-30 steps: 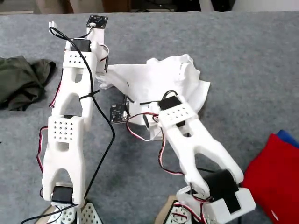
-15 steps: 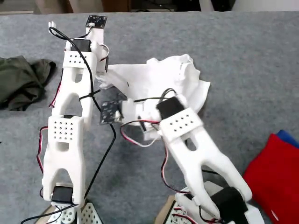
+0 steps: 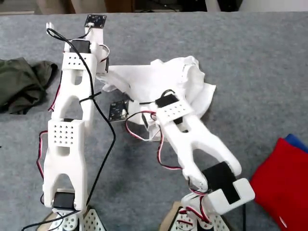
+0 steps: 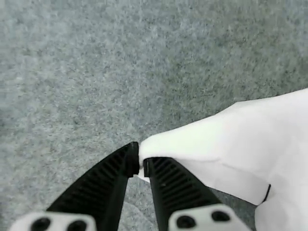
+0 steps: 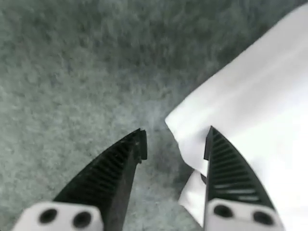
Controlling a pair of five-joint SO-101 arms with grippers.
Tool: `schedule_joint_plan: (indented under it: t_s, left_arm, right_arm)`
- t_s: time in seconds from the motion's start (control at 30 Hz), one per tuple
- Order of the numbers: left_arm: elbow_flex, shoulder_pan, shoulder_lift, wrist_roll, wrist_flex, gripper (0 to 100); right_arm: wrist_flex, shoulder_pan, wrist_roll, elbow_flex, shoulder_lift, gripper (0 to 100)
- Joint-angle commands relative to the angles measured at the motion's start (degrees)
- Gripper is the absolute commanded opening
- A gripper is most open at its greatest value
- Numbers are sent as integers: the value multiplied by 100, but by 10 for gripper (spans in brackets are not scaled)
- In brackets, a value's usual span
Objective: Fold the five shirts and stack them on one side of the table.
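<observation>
White shirt (image 3: 168,82): crumpled, unfolded, mid-table (image 3: 250,57) on grey felt.

L gripper (image 4: 140,161): at the white shirt's corner on the left-arm side. Jaws pinched nearly closed, thin fold of cloth caught between the tips.

R gripper (image 5: 175,139): at the white shirt's near edge. Jaws part open, holding nothing; one finger over the cloth edge, the other over bare felt just beside it.

Green shirt (image 3: 21,84): bunched, well apart from the white shirt, beyond the L arm.

Red shirt (image 3: 284,183): well apart from the white shirt, R-arm side, nearer the arm bases. Blue cloth (image 3: 296,141) touching its far edge.
</observation>
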Motion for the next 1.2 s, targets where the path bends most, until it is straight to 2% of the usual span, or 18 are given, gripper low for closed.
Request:
schedule_joint_plan:
  t_s: [0.0,0.5,1.0,1.17]
  left_arm:
    - [-114,-44,-119,62,-79,19]
    - [-114,-44,-119,70,-79,19]
    - [-88,-62,-119,70,-79,19]
    - [-97,-70,-119,70,-79,19]
  right_arm:
    - [-105,251,0,40,48,196]
    - [-1002,-4,9,760,127,197]
    - [255,-40,70,-1042,1675,190]
    - [299,-92,70,-1042,1684,115]
